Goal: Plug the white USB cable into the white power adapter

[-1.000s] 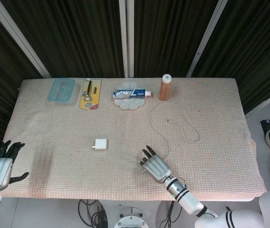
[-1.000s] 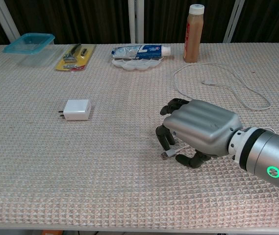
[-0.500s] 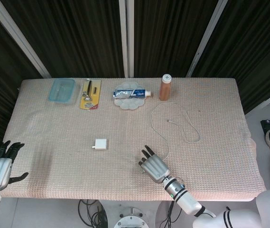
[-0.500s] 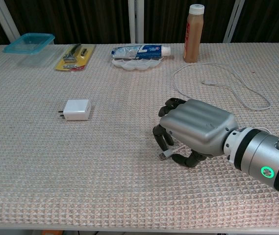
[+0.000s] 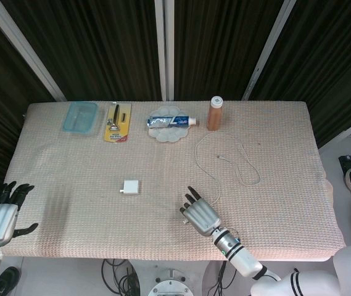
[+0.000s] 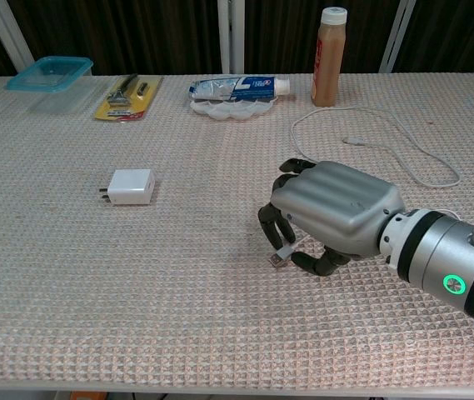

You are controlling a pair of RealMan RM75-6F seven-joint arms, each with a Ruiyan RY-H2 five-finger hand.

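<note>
The thin white USB cable [image 6: 361, 142] now has its metal plug end [image 6: 280, 257] raised off the woven mat, pinched under the right hand [image 6: 330, 215]; before, it lay flat. The small white square power adapter [image 6: 130, 187] sits well left of that hand. The left hand [image 5: 0, 217] hangs spread, holding nothing.
</note>
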